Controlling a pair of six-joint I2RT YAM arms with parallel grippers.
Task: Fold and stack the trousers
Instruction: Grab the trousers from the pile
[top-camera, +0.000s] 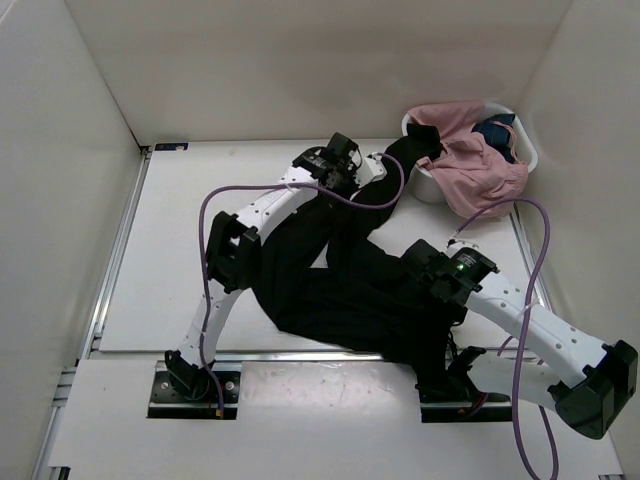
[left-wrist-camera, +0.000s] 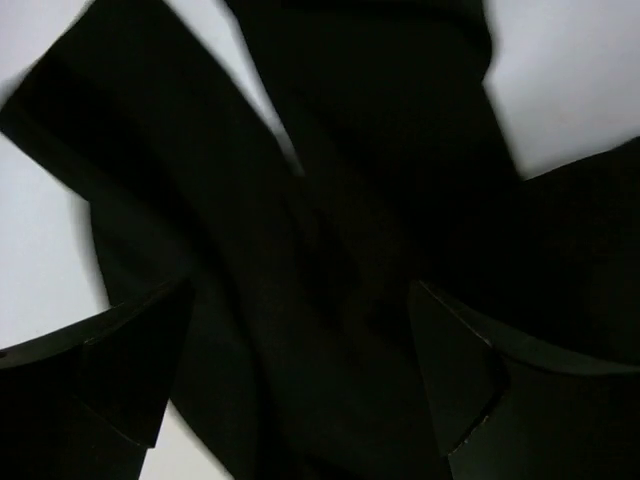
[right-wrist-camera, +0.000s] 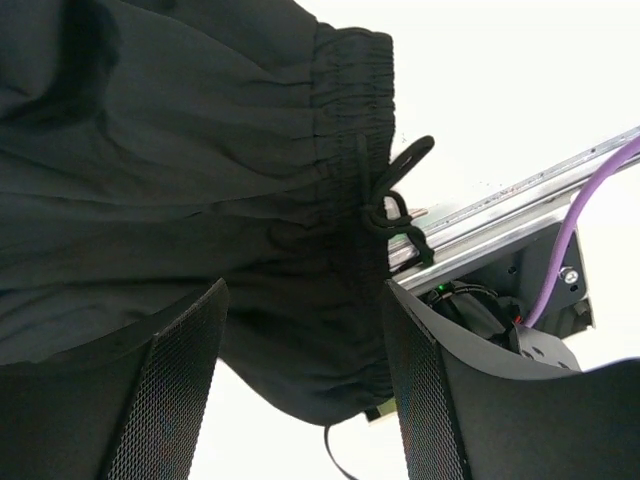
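A pair of black trousers (top-camera: 350, 290) lies spread over the table, one leg running up to the basket at the far right. My left gripper (top-camera: 343, 165) hovers over the legs at the far middle. In the left wrist view its fingers (left-wrist-camera: 120, 370) stand wide apart over black cloth (left-wrist-camera: 330, 250), and the left gripper (left-wrist-camera: 300, 400) holds nothing. My right gripper (top-camera: 432, 278) is over the waist end near the front edge. In the right wrist view the right gripper (right-wrist-camera: 305, 370) is open above the elastic waistband (right-wrist-camera: 350, 100) and drawstring (right-wrist-camera: 395, 205).
A white basket (top-camera: 425, 185) at the far right holds a pink garment (top-camera: 480, 165) and a blue one (top-camera: 497, 133). White walls enclose the table. A metal rail (right-wrist-camera: 500, 220) runs along the near edge, under the waistband.
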